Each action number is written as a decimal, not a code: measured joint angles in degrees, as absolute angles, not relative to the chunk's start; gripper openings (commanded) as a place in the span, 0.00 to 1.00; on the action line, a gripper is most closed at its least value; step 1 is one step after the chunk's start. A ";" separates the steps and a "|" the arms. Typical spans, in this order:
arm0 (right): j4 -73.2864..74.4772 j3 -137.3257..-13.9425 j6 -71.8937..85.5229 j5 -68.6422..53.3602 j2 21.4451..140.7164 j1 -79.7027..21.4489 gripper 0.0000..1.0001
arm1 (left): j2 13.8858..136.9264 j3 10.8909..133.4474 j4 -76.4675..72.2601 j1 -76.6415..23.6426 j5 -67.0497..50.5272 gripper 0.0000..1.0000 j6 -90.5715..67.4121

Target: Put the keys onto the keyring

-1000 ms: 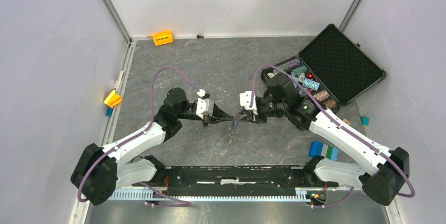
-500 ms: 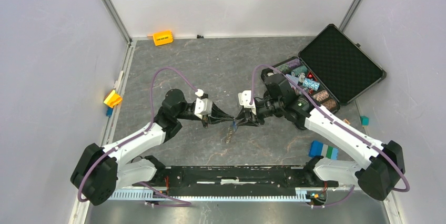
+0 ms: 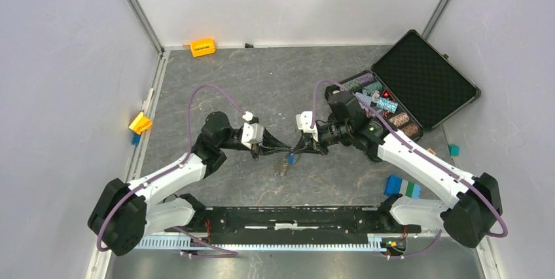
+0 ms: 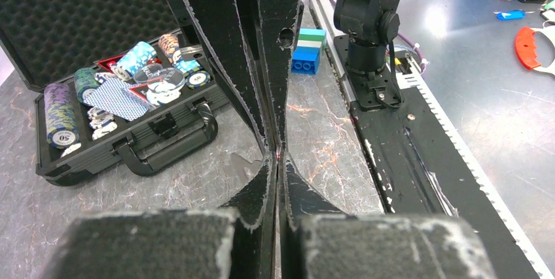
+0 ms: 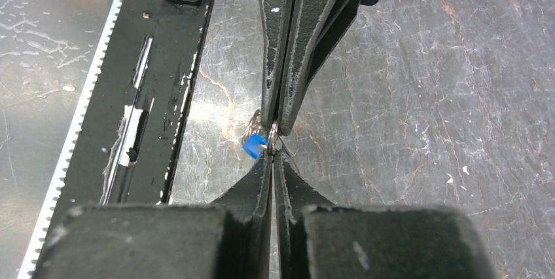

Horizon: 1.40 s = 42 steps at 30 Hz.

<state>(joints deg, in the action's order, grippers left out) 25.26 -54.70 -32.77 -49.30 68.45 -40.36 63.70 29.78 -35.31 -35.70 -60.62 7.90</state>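
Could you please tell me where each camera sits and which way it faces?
Top external: fixed above and behind the bases, looking down at the table; both arms show whole, left gripper meeting right gripper.
Left wrist: on the left wrist, looking along its fingers towards the chip case and the right arm's base.
Right wrist: on the right wrist, looking along its fingers at the keyring and the left gripper.
Shared: each wrist view shows the other gripper; top and left wrist both show the chip case.
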 measured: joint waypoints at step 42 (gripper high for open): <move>22.79 -51.62 -31.66 -49.01 62.57 -38.81 0.31 | 64.23 28.10 -43.18 -35.70 -61.52 0.02 1.21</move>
